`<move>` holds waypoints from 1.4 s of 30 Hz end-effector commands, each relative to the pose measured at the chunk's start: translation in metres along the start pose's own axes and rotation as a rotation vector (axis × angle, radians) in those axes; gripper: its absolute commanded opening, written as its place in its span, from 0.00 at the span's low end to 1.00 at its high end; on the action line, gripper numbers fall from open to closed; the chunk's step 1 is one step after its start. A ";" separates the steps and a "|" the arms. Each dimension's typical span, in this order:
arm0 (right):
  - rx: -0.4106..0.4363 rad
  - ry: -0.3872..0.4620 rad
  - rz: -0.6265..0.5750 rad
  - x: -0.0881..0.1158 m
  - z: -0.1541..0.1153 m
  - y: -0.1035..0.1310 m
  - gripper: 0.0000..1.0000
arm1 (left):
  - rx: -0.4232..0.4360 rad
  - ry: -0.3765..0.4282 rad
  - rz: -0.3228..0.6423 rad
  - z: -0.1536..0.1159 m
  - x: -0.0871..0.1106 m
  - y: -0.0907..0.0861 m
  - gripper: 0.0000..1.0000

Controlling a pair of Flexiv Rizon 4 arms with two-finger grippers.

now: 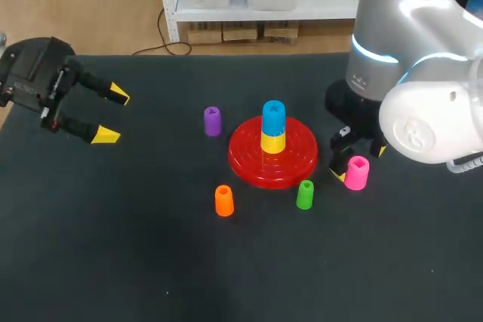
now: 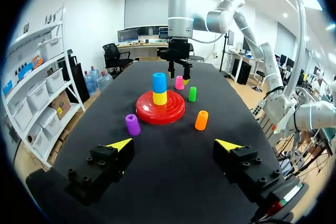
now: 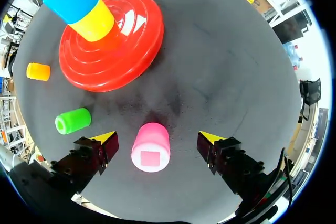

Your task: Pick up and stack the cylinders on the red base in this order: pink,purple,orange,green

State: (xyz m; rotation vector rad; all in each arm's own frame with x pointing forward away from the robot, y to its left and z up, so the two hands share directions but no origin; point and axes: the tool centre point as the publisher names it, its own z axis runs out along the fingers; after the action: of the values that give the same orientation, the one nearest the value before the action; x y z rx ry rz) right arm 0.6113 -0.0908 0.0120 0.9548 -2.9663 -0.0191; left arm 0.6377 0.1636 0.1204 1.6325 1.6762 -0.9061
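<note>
The red base (image 1: pixel 290 160) stands mid-table with a yellow cylinder (image 1: pixel 273 142) and a blue cylinder (image 1: pixel 273 116) stacked on its post. The pink cylinder (image 1: pixel 357 173) stands upright right of the base, between the spread fingers of my right gripper (image 3: pixel 157 141), which is open and hangs over it without touching the pink cylinder (image 3: pixel 150 147). The purple cylinder (image 1: pixel 212 121) is left of the base, the orange cylinder (image 1: pixel 224 200) and green cylinder (image 1: pixel 305 194) in front of it. My left gripper (image 1: pixel 112 115) is open at the far left, holding nothing.
The dark table (image 1: pixel 136 246) has bare room at the front and left. My right arm's large white body (image 1: pixel 423 73) rises over the table's right side.
</note>
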 end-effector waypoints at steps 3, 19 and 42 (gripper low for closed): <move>-0.003 0.004 0.006 0.000 0.001 0.000 1.00 | 0.000 -0.002 0.002 0.000 0.001 0.000 1.00; -0.017 0.032 0.019 0.003 0.004 0.000 0.00 | 0.000 -0.002 0.002 0.000 0.001 0.000 1.00; 0.040 -0.056 -0.016 -0.005 -0.058 -0.008 0.00 | 0.000 -0.002 0.002 0.000 0.001 0.000 1.00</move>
State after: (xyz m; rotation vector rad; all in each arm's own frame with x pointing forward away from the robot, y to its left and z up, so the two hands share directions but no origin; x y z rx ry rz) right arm 0.6302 -0.0900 0.0424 0.9815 -2.9984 0.0069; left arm 0.6377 0.1635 0.1205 1.6325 1.6761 -0.9062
